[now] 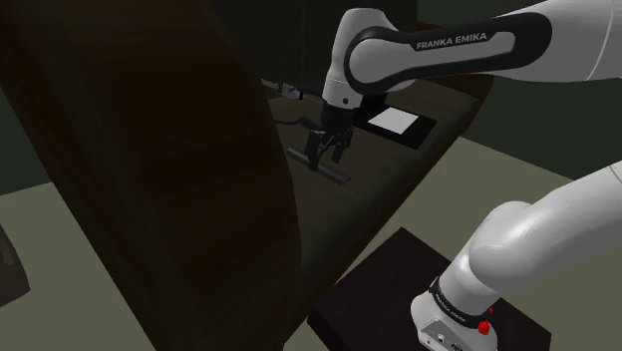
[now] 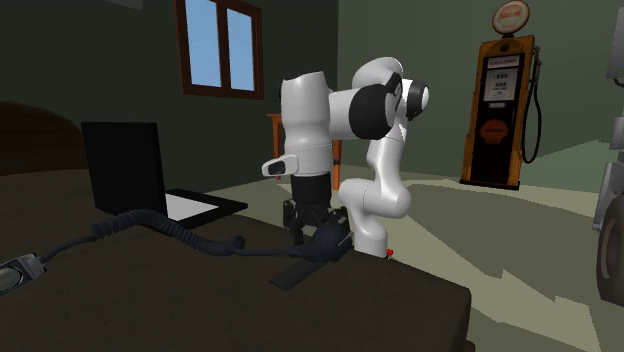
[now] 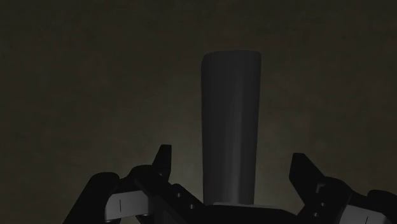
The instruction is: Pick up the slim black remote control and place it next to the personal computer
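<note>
Laptop (image 2: 125, 165): sits on the sofa (image 2: 150, 310).
Cable (image 2: 150, 232): on the sofa just before the laptop, running toward the second exterior view's right.
Remote (image 2: 300, 270): on the sofa, well to the laptop's right in that view.
Gripper (image 1: 328, 153): right above the remote, fingers straddling it, apart from it.

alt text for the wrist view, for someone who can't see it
A slim dark remote control lies flat on a dim, dark sofa, running lengthwise away from the camera. The black gripper hangs over its near end with its two fingers open, one on each side of the remote and touching neither edge.
</note>
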### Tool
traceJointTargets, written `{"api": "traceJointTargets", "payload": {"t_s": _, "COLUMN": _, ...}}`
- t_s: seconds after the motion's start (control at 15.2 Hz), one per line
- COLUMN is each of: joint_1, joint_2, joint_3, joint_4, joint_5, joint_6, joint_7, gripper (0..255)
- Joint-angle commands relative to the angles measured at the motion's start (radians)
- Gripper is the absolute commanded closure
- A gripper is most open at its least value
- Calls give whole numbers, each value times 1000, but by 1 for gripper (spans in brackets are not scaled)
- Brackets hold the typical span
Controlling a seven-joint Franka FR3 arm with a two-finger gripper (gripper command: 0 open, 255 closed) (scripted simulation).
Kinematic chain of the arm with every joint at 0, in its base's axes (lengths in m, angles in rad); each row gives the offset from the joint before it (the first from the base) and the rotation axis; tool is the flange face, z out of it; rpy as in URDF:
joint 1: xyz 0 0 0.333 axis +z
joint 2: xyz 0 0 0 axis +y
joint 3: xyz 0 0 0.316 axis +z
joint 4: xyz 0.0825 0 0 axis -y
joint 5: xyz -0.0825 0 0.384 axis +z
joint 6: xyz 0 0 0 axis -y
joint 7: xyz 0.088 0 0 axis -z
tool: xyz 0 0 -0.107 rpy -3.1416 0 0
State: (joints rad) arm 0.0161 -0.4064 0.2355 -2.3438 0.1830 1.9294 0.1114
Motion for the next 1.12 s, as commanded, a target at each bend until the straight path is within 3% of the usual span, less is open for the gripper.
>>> {"api": "traceJointTargets", "payload": {"t_s": 0.0, "joint_1": 0, "joint_2": 0, "joint_3": 1, "joint_4": -3, "joint_5": 0, "joint_6": 4, "joint_7": 0, "gripper": 0}}
{"api": "traceJointTargets", "payload": {"t_s": 0.33, "joint_1": 0, "joint_2": 0, "joint_3": 1, "joint_4": -3, "joint_5": 0, "joint_6": 4, "joint_7": 0, "gripper": 0}}
{"api": "traceJointTargets", "payload": {"t_s": 0.4, "joint_1": 0, "joint_2": 0, "joint_3": 1, "joint_4": -3, "joint_5": 0, "joint_6": 4, "joint_7": 0, "gripper": 255}}
{"api": "traceJointTargets", "payload": {"t_s": 1.06, "joint_1": 0, "joint_2": -2, "joint_3": -1, "joint_4": 8, "joint_5": -1, "joint_6": -10, "joint_7": 2, "gripper": 255}}
